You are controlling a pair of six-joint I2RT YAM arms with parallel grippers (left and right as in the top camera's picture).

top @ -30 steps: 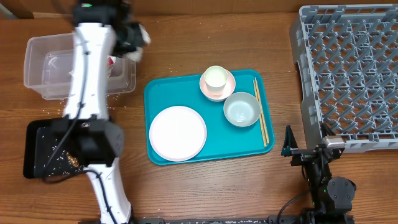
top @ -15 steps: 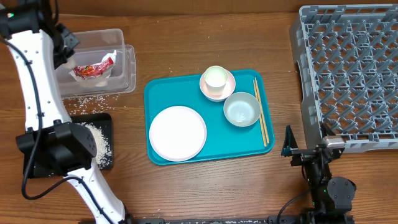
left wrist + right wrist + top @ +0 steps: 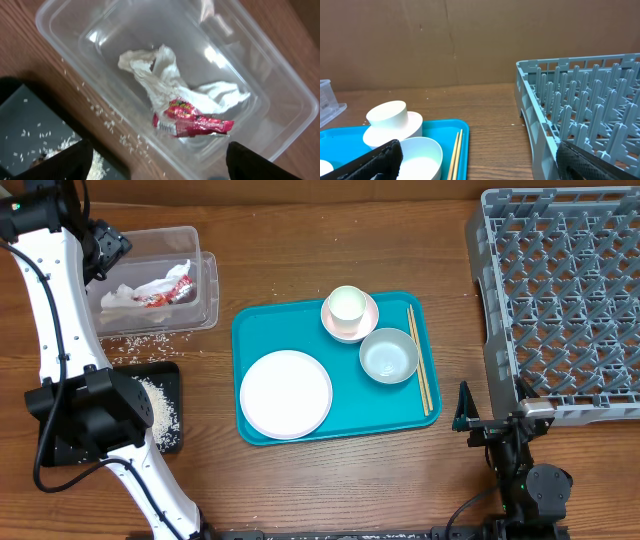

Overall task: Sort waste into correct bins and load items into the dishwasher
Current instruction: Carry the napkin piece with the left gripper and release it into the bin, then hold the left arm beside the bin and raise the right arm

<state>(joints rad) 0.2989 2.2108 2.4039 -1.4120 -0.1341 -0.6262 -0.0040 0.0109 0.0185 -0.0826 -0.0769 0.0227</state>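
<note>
My left gripper (image 3: 105, 245) hangs open over the clear tub (image 3: 205, 280), its jaws wide apart with nothing between them (image 3: 160, 170). In the tub the crumpled white napkin (image 3: 160, 75) lies against the red wrapper (image 3: 192, 120). Rice grains (image 3: 140, 340) are scattered beside the tub and on the black tray (image 3: 168, 435). On the teal tray (image 3: 260, 330) are the plate (image 3: 286, 393), the cup (image 3: 346, 305) on its saucer (image 3: 335, 330), the bowl (image 3: 389, 356) and the chopsticks (image 3: 418, 360). My right gripper (image 3: 462, 420) rests open near the table's front, right of the teal tray.
The grey dish rack (image 3: 560, 290) fills the right side of the table, its near wall close to my right gripper (image 3: 480, 170). My left arm crosses over most of the black tray. Bare wood lies between the teal tray and the rack.
My left arm swung to the tub's left end and its gripper opened. The napkin it held now lies in the tub beside the wrapper. The right arm has not moved.
</note>
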